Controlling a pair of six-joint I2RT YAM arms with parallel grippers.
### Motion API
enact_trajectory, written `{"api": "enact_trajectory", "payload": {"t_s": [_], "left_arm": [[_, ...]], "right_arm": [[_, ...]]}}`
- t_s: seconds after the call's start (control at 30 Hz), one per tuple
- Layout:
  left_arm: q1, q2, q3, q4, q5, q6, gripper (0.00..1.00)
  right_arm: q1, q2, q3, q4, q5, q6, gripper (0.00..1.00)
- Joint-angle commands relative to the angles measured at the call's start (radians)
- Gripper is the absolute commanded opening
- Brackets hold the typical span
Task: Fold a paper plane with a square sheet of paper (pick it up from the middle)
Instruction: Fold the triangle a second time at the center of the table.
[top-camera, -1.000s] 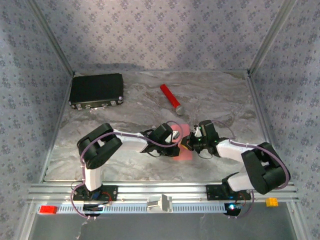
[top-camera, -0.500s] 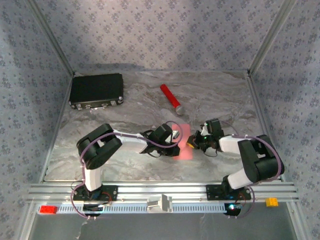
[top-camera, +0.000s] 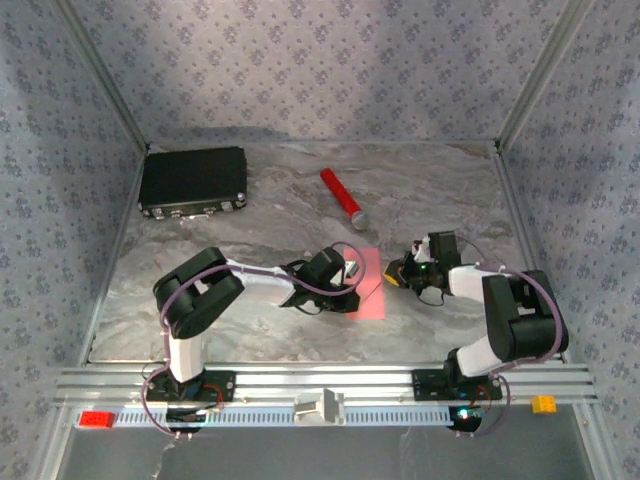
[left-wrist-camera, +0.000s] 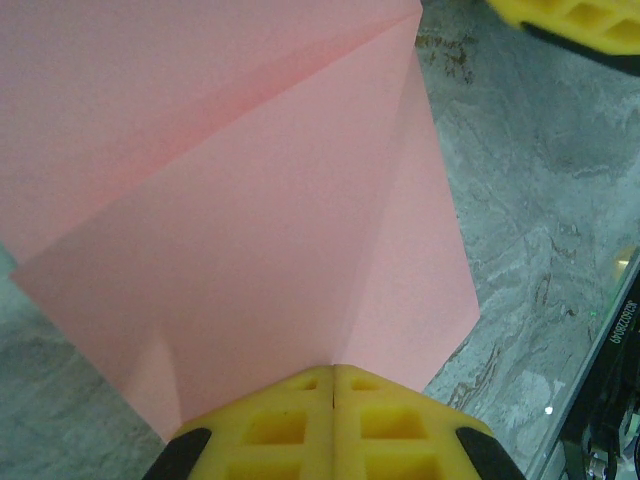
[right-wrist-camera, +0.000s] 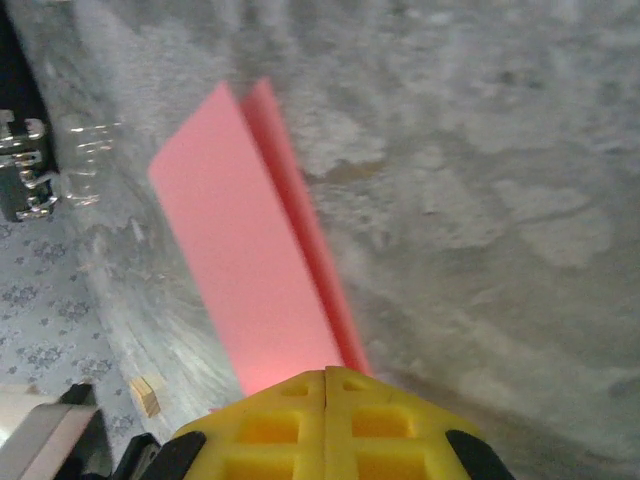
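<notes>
At the near edge of the table (top-camera: 200, 330) the two arms reach inward and meet at the middle. Between them lies the square sheet of paper (top-camera: 370, 292), pink and already creased. From above it reads as a narrow rectangle just in front of the table's centre.

The left gripper (top-camera: 351, 271) is at the sheet's left edge. Its wrist camera adds what the overhead view lacks. The yellow fingers (left-wrist-camera: 280, 425) are pressed flat together, and a crease of the paper comes straight out of their seam. Folded flaps fan away on both sides, so this gripper is clamped on the sheet. A yellow corner of the other gripper shows at the top right of that view, with a strip of grey marble between it and the paper's edge.

The right gripper (top-camera: 394, 272) sits at the sheet's right edge. Its own camera shows the fingers closed tight, and two layers of the sheet run right up to the seam, but it is just clear of the paper. The overhead view shows the small gap. This camera also catches a small tan block (right-wrist-camera: 146, 396) low on the left.

Farther back lies a red cylinder with a grey tip (top-camera: 341, 197). A black case (top-camera: 193, 180) sits in the far left corner.
</notes>
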Motion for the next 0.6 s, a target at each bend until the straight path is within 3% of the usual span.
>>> {"api": "enact_trajectory", "payload": {"t_s": [0.0, 0.27, 0.57], "left_arm": [[0.002, 0.027, -0.027, -0.076, -0.018, -0.010, 0.00], [0.003, 0.017, -0.018, -0.067, -0.006, -0.004, 0.00], [0.003, -0.031, 0.046, -0.113, 0.012, 0.011, 0.02]], "right_arm": [[0.035, -0.056, -0.002, -0.032, 0.009, -0.004, 0.04], [0.175, 0.006, 0.005, -0.027, 0.037, 0.012, 0.04], [0.164, 0.083, 0.003, -0.085, 0.104, -0.025, 0.01]]}}
